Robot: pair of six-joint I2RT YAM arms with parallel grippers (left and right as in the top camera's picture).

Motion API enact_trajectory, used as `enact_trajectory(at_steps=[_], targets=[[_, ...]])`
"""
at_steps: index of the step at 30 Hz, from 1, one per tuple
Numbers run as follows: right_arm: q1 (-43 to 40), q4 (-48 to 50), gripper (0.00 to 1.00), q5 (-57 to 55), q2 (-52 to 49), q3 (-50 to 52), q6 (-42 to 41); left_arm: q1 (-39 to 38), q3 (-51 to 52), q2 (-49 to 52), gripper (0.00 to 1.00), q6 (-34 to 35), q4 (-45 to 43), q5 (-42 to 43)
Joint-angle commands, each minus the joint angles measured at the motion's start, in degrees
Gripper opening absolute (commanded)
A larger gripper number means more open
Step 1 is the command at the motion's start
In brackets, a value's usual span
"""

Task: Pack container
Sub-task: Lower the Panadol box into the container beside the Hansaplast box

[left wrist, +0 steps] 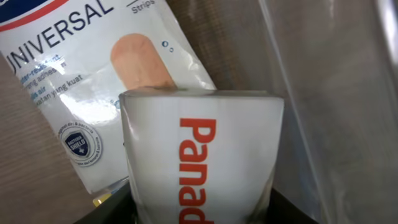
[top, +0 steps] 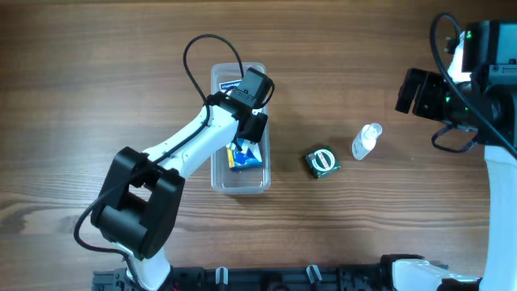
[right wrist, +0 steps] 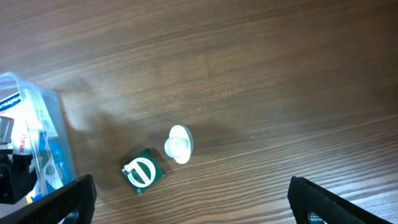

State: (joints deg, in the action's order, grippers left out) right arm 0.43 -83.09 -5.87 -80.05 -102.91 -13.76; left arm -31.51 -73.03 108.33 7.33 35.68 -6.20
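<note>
The clear plastic container (top: 241,179) stands left of the table's middle; it also shows in the right wrist view (right wrist: 38,106). My left gripper (top: 250,113) is down inside it, shut on a white box with red "Panad" lettering (left wrist: 199,162). Under that box lies a white "Universal" plaster packet (left wrist: 81,74). A blue item (top: 242,158) lies in the container's near part. My right gripper (right wrist: 186,199) is open and empty, high above the table at the far right (top: 420,93).
A small dark green box with a white ring (top: 323,162) lies right of the container, also in the right wrist view (right wrist: 143,171). A small clear bottle with a white cap (top: 366,141) lies beyond it (right wrist: 179,144). The clear wall (left wrist: 336,93) is close on the gripper's right.
</note>
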Motion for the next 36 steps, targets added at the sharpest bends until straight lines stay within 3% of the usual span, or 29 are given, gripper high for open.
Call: enact_trajectory(at_steps=[1,16,36], targets=[[-0.2,0.1,1.00,-1.0,-0.4,-0.5,0.3,-0.1,-0.1,0.5,0.52,5.6,-0.5,-2.4],[-0.2,0.1,1.00,-1.0,-0.4,-0.5,0.2,-0.1,-0.2,0.4,0.50,15.9,-0.3,-5.5],[-0.2,0.1,1.00,-1.0,-0.4,-0.5,0.2,-0.1,-0.2,-2.3,0.53,18.9,0.3,-8.0]])
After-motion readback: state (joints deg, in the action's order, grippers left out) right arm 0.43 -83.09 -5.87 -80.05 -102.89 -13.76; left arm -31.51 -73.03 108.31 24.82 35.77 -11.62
